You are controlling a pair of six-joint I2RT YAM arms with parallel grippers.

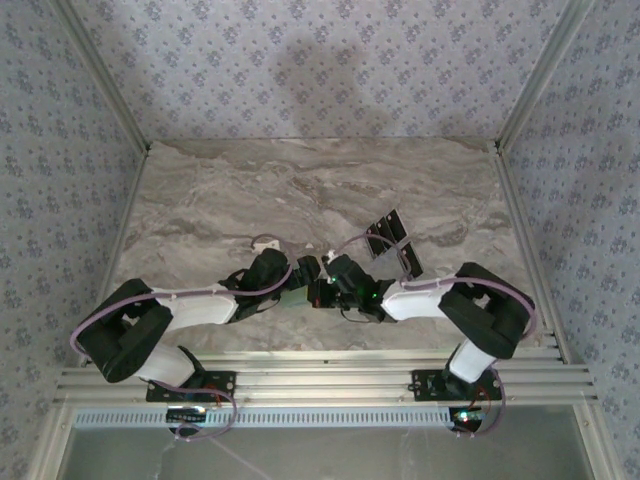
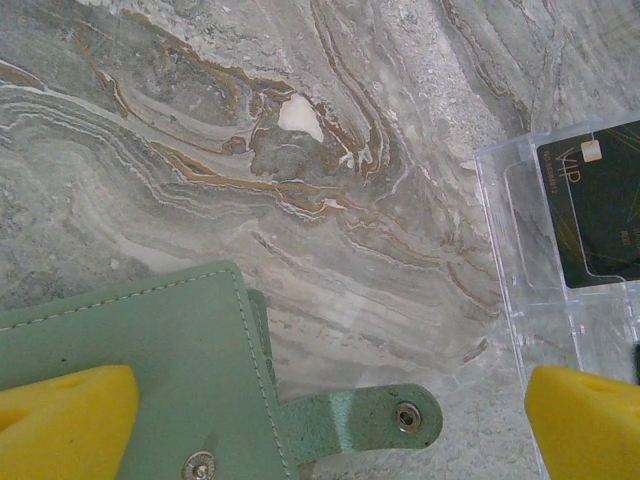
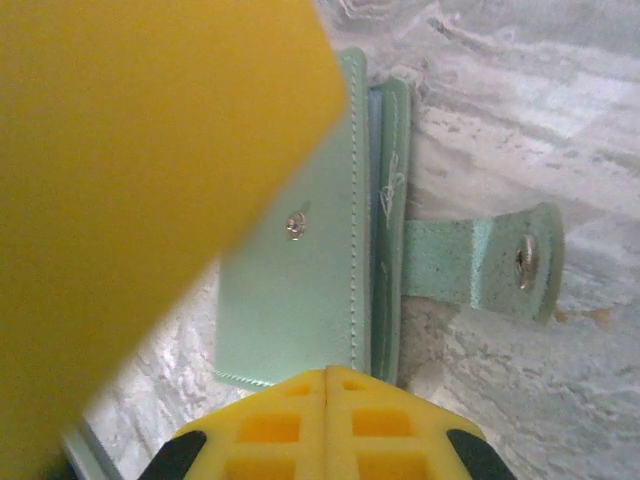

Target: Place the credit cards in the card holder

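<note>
Three credit cards [image 1: 384, 232] in clear tray [image 2: 520, 250]; one card holder [image 2: 150, 350], unsnapped.

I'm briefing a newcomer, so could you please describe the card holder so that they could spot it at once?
On the marbled table, look near the middle of its front edge. There lies the card holder, a flat sage-green stitched pouch. Unlike the clear tray with its black cards alongside, it is opaque green, with a strap ending in a metal snap.
</note>
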